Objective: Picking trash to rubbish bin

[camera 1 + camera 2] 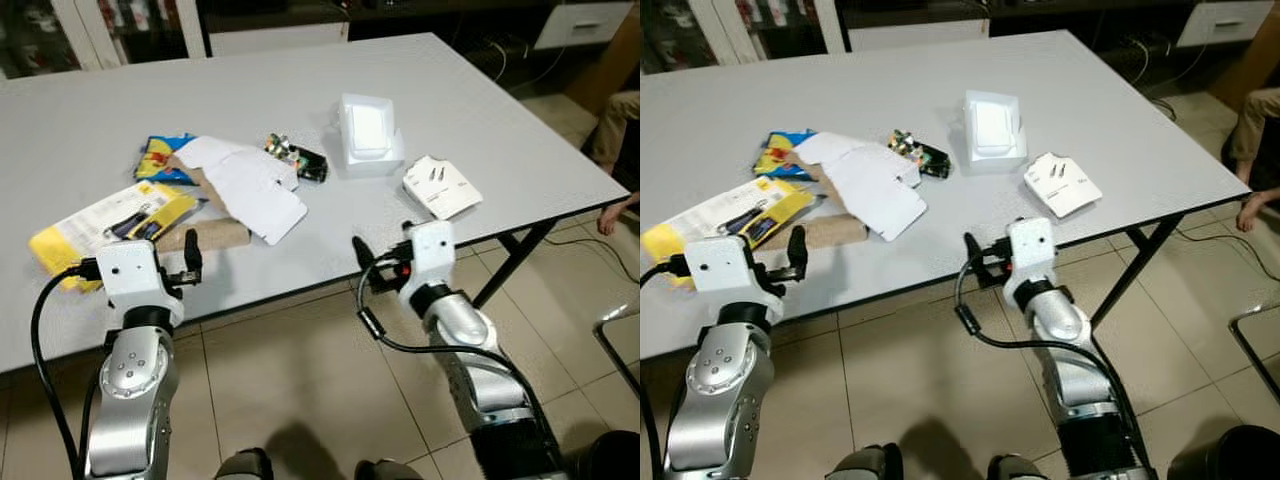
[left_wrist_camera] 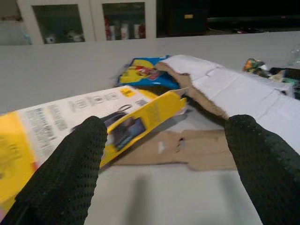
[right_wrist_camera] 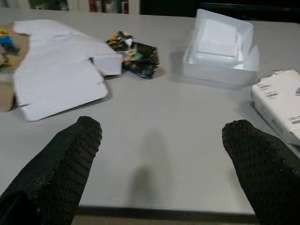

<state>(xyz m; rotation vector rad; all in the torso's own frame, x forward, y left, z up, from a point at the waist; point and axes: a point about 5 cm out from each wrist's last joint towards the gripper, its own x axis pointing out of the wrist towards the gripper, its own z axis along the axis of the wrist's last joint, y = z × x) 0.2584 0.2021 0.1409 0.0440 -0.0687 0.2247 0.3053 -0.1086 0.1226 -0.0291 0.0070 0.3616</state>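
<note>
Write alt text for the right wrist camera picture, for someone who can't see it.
The right gripper, its two black fingers spread open, hovers at the near edge of a grey table strewn with trash. Ahead lie a flattened white box, a crumpled dark wrapper, an open white tray and a small white package.

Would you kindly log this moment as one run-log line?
phase: pre-grasp | left gripper: open, facing yellow package | right gripper: open, at table edge | trash: all on table

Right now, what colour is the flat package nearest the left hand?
Yellow with a white printed panel: the package, clearest in the left wrist view.
</note>
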